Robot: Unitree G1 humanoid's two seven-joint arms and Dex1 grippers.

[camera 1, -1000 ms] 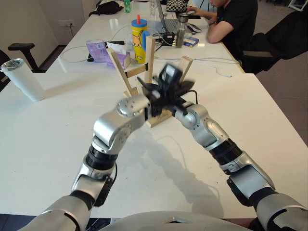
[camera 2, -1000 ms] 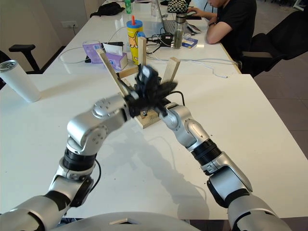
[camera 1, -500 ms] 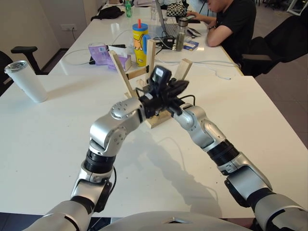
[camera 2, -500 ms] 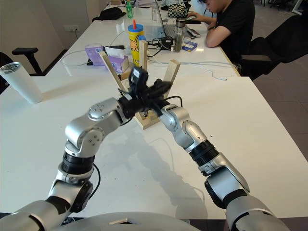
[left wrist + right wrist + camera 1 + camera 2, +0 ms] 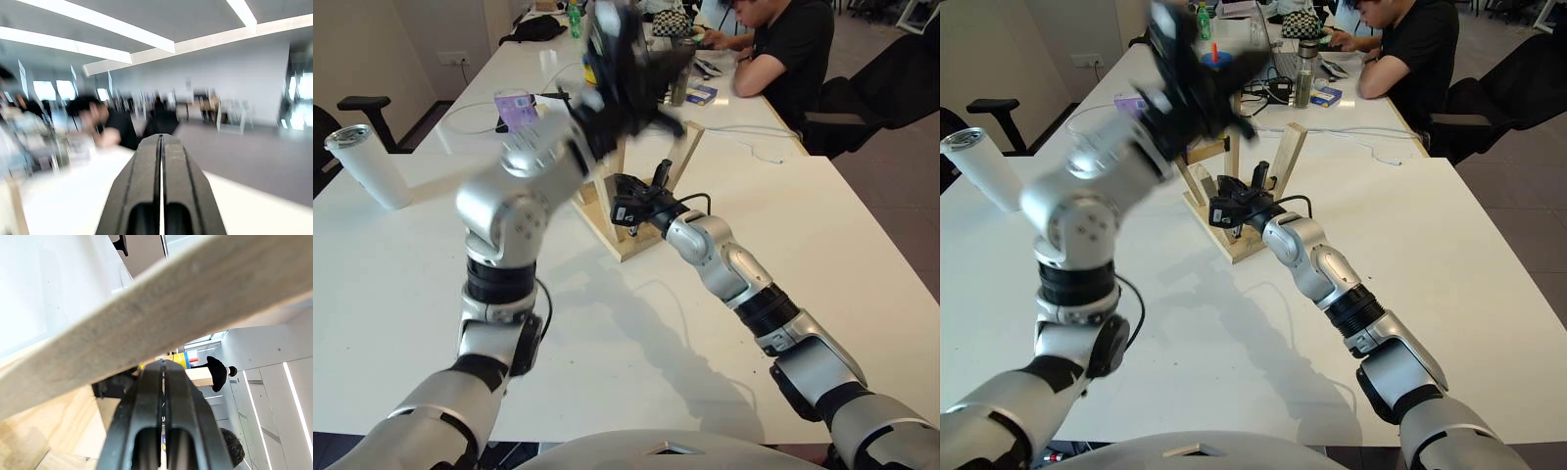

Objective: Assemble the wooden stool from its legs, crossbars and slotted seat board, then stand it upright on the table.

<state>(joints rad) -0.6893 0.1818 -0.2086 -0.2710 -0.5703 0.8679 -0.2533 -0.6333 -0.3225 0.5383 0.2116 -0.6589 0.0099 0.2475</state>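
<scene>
The wooden stool lies upside down, its seat board point(image 5: 632, 241) flat on the white table point(image 5: 401, 284) and its legs point(image 5: 686, 145) pointing up. My right gripper point(image 5: 662, 172) sits among the legs, fingers shut and pointing roughly level beside the right leg. In the right wrist view a wooden bar point(image 5: 195, 289) crosses just over the tips of the right gripper point(image 5: 162, 364), and I cannot see anything held between them. My left gripper point(image 5: 619, 41) is raised high above the stool, blurred. The left wrist view has the left gripper point(image 5: 161, 139) shut and empty, aimed into the room.
A white tumbler point(image 5: 367, 164) stands at the left. Behind the stool are a purple box point(image 5: 514, 106), a yellow cup point(image 5: 1213, 61), a bottle point(image 5: 1303, 69) and a cable point(image 5: 754, 137). A person sits at a laptop on the far table.
My left arm has swung up and away from the stool, where it sat beside the right gripper. The right gripper stays at the stool's legs.
</scene>
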